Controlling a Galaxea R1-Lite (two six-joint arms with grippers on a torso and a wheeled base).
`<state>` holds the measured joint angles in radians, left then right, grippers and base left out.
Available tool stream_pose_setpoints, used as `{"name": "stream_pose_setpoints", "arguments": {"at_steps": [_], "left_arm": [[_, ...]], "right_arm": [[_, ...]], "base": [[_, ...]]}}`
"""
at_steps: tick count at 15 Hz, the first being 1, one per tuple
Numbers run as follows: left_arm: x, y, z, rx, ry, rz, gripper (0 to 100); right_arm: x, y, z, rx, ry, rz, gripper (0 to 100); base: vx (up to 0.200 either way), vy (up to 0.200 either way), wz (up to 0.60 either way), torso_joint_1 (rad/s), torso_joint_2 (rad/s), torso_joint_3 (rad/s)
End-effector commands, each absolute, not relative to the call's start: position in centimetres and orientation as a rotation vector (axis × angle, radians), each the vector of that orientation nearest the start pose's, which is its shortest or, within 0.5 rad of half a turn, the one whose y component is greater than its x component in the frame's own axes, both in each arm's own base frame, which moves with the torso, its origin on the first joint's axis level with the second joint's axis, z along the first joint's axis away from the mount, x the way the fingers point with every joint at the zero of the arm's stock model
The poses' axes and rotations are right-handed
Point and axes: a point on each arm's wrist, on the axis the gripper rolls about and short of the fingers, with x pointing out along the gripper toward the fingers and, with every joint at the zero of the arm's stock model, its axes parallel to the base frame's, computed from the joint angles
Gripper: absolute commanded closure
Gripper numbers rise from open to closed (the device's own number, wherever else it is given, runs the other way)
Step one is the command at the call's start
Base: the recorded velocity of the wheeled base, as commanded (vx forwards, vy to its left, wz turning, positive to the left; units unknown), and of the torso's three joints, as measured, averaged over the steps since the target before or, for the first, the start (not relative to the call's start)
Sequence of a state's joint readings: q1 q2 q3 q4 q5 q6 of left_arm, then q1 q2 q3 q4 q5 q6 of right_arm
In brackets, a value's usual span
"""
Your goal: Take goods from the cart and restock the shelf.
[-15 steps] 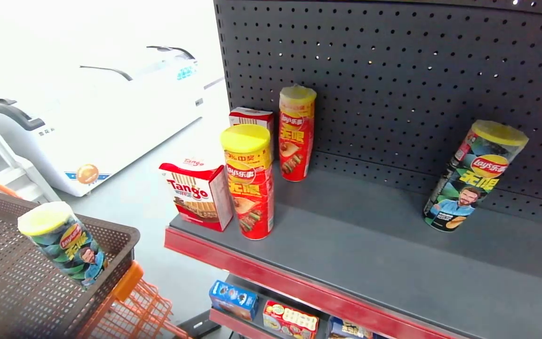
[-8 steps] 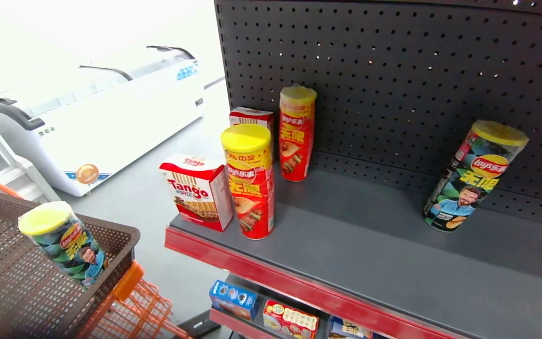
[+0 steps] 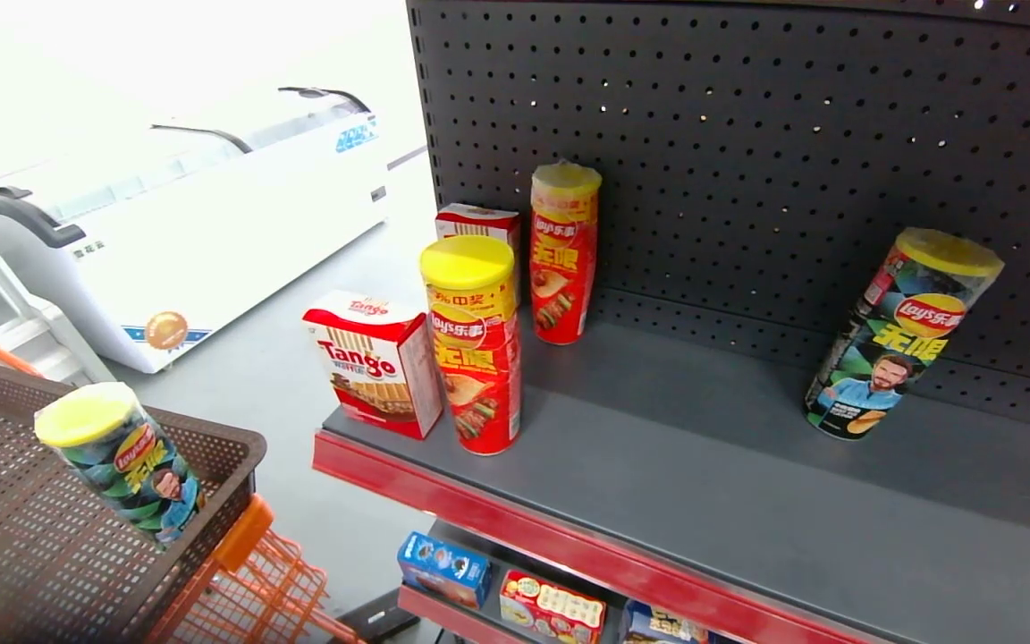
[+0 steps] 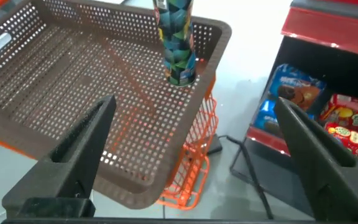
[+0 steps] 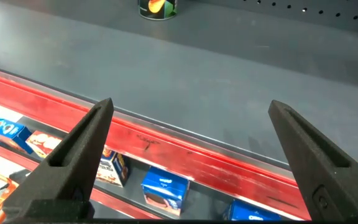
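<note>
"One tall green-and-black chip can with a yellow lid (image 3: 117,461) stood upright in the brown perforated cart basket (image 3: 14,537), close to its shelf-side wall," the first observer logged. "Left gripper (image 4: 194,106) hung above the basket, fingers apart, holding nothing. Right gripper (image 5: 191,107) was likewise spread and unladen over the grey shelf board with the red front lip (image 3: 703,465)."

"Risk," the second noted. "Can was tall and narrow. An off-centre close could have toppled it against the wall, and a low carry could have caught the red lip."

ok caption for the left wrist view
Open left gripper facing a brown perforated plastic basket holding an upright green-patterned chip canister.
</note>
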<state>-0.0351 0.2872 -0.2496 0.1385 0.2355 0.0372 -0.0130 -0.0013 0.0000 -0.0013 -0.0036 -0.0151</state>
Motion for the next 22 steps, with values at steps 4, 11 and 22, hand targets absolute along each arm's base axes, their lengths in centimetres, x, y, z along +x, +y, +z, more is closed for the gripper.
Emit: {"name": "stream_pose_setpoints", "arguments": {"at_steps": [4,11,22], "left_arm": [[4.1,1.1,16.6,-0.015,0.341,0.255,0],[10.3,4.0,15.7,-0.039,0.426,0.277,0],[16.4,6.7,10.3,-0.005,0.335,0.291,0]], "right_arm": [[-2.3,0.0,7.6,-0.015,-0.001,-0.017,0],[-2.3,0.0,7.6,-0.015,-0.001,-0.017,0],[-2.3,0.0,7.6,-0.015,-0.001,-0.017,0]], "base": [[0.0,0.0,0.0,0.0,0.0,0.0],[0.0,0.0,0.0,0.0,0.0,0.0],[0.0,0.0,0.0,0.0,0.0,0.0]]}}
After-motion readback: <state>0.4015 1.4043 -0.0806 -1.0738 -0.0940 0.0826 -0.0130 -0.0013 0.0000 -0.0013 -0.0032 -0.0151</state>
